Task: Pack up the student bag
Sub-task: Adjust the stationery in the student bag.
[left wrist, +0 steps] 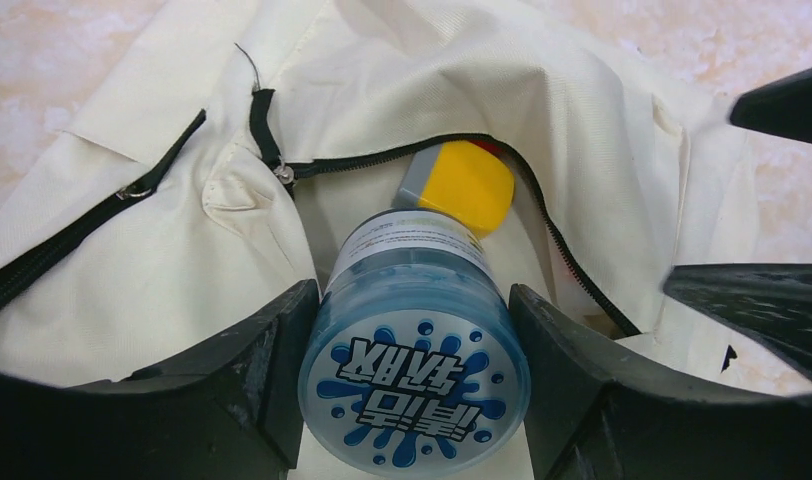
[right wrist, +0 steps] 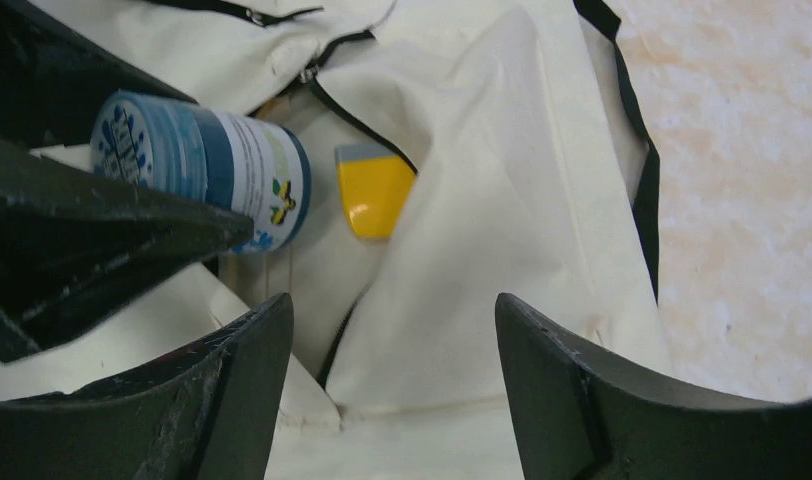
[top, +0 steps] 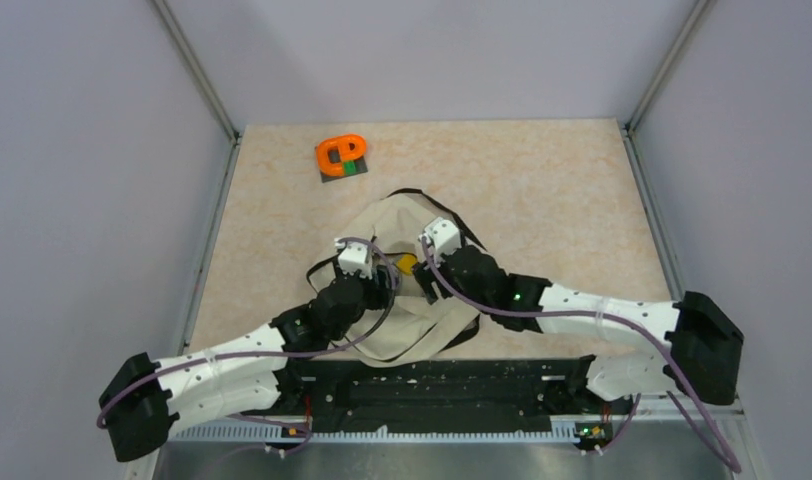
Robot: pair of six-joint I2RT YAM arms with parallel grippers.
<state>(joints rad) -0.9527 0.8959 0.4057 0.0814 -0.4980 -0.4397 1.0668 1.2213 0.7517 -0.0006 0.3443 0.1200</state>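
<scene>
The beige student bag (top: 397,215) lies in the middle of the table with its black-zippered opening (left wrist: 382,158) spread. My left gripper (left wrist: 414,350) is shut on a blue clear jar (left wrist: 414,330) with a splash-pattern lid, its far end pushed into the opening. A yellow and grey block (left wrist: 462,185) lies inside the bag just beyond the jar. My right gripper (right wrist: 392,330) is open over the bag's cloth (right wrist: 482,150), right of the jar (right wrist: 207,170) and the yellow block (right wrist: 374,190), holding nothing. Both grippers meet over the bag in the top view, left (top: 387,278) and right (top: 427,278).
An orange object on a grey base (top: 342,155) stands at the far left of the tan tabletop (top: 552,190), behind the bag. Grey walls with metal rails close in the sides. The arm bases and a black rail (top: 442,385) are at the near edge.
</scene>
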